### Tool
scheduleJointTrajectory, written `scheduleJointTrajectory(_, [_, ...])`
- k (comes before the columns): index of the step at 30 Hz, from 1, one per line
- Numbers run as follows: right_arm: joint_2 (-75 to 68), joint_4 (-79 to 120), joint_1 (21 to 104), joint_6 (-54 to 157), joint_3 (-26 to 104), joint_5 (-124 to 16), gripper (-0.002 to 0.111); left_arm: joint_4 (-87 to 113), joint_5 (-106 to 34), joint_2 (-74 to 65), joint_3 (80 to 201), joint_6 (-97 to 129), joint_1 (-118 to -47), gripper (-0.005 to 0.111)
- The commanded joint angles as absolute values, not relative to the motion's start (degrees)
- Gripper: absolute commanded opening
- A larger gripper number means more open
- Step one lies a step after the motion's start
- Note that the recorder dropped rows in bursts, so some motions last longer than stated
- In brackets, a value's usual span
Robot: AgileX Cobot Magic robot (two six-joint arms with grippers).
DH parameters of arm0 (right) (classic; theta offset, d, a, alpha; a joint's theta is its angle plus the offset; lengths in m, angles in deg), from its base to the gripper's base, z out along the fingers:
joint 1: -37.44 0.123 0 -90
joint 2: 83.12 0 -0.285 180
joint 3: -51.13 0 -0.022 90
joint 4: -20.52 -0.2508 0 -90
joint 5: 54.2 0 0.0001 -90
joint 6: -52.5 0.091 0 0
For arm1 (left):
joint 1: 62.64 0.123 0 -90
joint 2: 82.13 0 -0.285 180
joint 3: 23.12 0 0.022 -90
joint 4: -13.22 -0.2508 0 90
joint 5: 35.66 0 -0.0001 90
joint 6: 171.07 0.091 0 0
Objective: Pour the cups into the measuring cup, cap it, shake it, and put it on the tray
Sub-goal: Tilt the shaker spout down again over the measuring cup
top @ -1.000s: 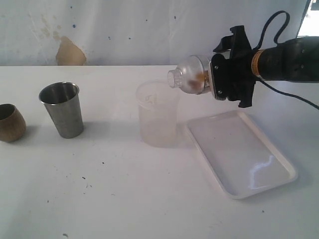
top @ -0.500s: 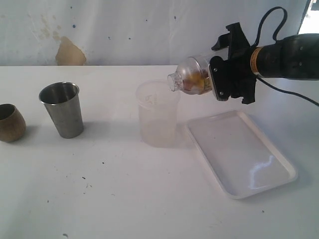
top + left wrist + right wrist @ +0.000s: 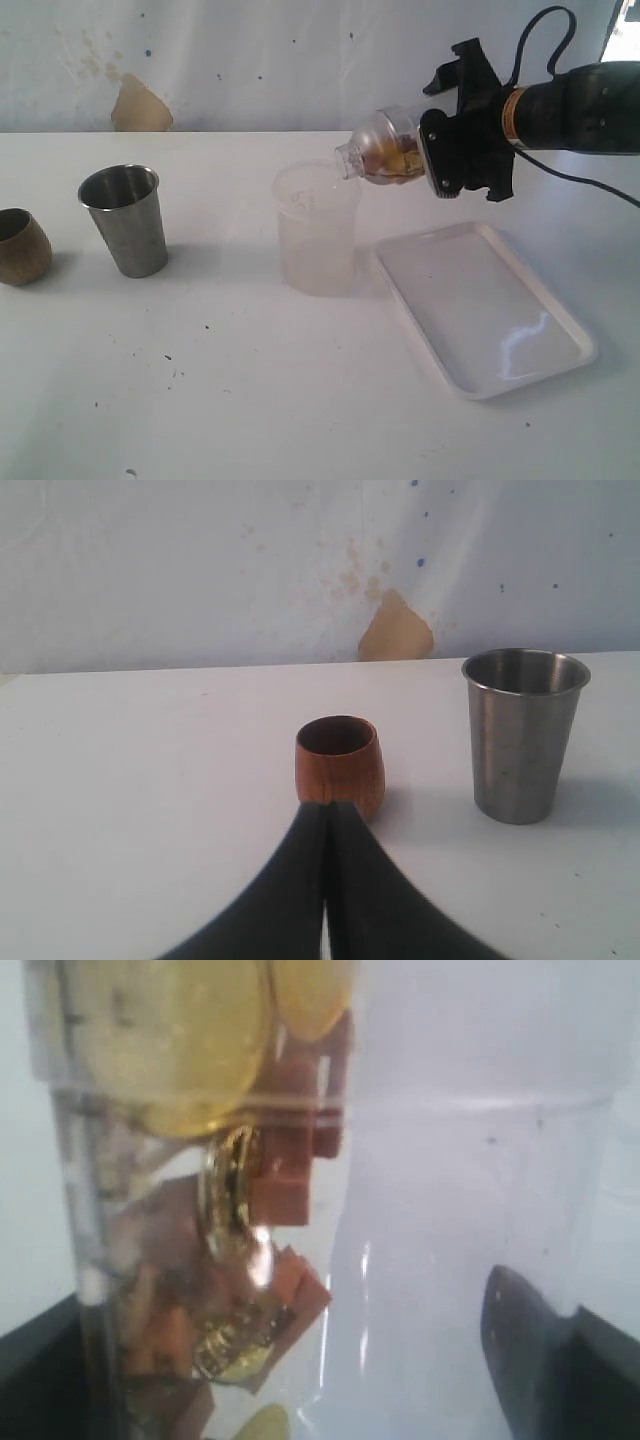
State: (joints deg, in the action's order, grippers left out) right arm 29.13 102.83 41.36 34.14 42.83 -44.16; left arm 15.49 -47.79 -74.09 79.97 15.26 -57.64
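Clamping the capped measuring cup [image 3: 385, 152] in the right gripper [image 3: 436, 152], jaws wide around its body, tipping it sideways above the frosted cup [image 3: 318, 235] at mid-table [image 3: 250, 380]. Pressing the empty left gripper [image 3: 325, 865] closed in the air, well short of the wooden cup [image 3: 340, 765], steel tumbler [image 3: 125, 220] standing near, toward the left edge. Lying toward the right edge: tray [image 3: 480, 310].
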Motion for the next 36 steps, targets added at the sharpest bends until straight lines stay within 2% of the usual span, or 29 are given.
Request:
scheduleJointTrajectory(1, [28.43,102.03,41.36,33.94,43.99,-43.88,0.0,15.31,-47.24,-74.34,79.66,15.23,-57.67,0.001])
scheduleJointTrajectory(13, [28.08,102.17,42.11,32.06,43.36,-38.57,0.0,15.31,-47.24,-74.34,79.66,15.23,-57.67,0.001])
scheduleJointTrajectory(36, [25.42,102.58,42.11,29.73,43.36,-38.48,0.0,15.31,-47.24,-74.34,79.66,15.23,-57.67,0.001])
